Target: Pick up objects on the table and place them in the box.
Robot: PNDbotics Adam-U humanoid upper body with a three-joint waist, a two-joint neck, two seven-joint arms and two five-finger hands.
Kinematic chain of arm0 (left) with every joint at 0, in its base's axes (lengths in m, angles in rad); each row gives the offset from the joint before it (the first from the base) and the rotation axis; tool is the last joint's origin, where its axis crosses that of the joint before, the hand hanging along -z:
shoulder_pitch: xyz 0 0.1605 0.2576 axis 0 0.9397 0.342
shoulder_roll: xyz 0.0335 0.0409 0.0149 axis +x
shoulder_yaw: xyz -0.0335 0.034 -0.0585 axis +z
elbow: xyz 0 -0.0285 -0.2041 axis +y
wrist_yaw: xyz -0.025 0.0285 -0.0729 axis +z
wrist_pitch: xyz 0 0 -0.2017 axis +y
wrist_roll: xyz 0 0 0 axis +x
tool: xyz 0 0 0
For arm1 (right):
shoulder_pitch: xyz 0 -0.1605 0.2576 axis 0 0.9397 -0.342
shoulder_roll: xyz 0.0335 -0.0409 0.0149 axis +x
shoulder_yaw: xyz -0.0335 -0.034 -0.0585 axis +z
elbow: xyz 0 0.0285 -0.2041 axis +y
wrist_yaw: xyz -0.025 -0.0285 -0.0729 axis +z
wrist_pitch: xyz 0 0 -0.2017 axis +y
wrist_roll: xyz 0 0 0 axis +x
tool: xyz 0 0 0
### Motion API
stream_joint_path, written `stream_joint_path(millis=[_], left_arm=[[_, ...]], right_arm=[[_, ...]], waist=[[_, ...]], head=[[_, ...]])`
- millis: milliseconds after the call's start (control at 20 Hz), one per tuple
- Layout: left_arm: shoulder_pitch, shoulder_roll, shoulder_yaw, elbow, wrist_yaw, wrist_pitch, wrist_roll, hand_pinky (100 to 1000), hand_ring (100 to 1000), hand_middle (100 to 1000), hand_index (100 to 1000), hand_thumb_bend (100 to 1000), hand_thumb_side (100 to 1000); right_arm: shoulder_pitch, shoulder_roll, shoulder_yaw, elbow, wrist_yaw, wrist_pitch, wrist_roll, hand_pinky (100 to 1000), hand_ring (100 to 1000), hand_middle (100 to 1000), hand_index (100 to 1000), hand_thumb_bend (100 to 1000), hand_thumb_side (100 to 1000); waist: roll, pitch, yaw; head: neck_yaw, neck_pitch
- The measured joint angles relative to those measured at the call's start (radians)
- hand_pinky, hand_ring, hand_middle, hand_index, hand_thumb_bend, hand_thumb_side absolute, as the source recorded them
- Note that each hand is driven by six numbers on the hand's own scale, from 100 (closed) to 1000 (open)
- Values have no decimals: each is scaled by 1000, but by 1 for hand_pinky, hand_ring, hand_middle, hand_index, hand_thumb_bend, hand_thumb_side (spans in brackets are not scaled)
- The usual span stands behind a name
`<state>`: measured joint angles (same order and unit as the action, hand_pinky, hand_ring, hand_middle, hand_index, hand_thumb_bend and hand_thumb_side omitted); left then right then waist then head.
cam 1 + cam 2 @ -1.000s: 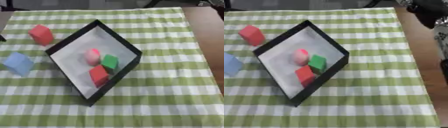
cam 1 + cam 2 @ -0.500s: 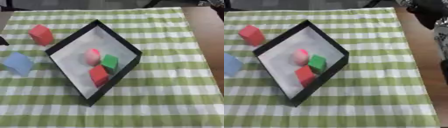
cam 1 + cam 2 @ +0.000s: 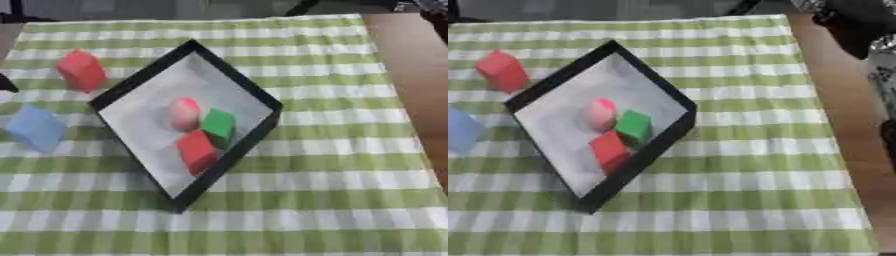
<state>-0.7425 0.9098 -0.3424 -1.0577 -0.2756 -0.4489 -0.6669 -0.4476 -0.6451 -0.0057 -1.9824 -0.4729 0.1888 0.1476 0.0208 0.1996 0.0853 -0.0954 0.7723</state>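
Note:
A black box with a white floor lies askew in the middle of the green-checked cloth. Inside it are a pink rounded piece, a green block and a red block. Outside the box, a second red block stands at the far left, and a blue block lies nearer on the left. A dark tip of my left hand shows at the left edge, apart from both blocks. My right hand is a dark mass at the upper right, off the cloth and away from every object.
The cloth ends at the right on a strip of bare brown table. Parts of my right arm hang over that strip. The table's far edge runs along the top.
The dark tip at the left edge has dropped slightly lower. The box and the blocks have not moved.

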Motion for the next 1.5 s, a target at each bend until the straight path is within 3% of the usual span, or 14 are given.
stream_joint_path(millis=[1500], left_arm=[[-68, -93, 7, 109, -58, 2, -2, 902, 871, 799, 848, 741, 100]], right_arm=[[-16, 20, 0, 10, -2, 16, 4, 885, 736, 634, 775, 214, 278]], waist=[[0, 0, -21]], head=[[39, 0]])
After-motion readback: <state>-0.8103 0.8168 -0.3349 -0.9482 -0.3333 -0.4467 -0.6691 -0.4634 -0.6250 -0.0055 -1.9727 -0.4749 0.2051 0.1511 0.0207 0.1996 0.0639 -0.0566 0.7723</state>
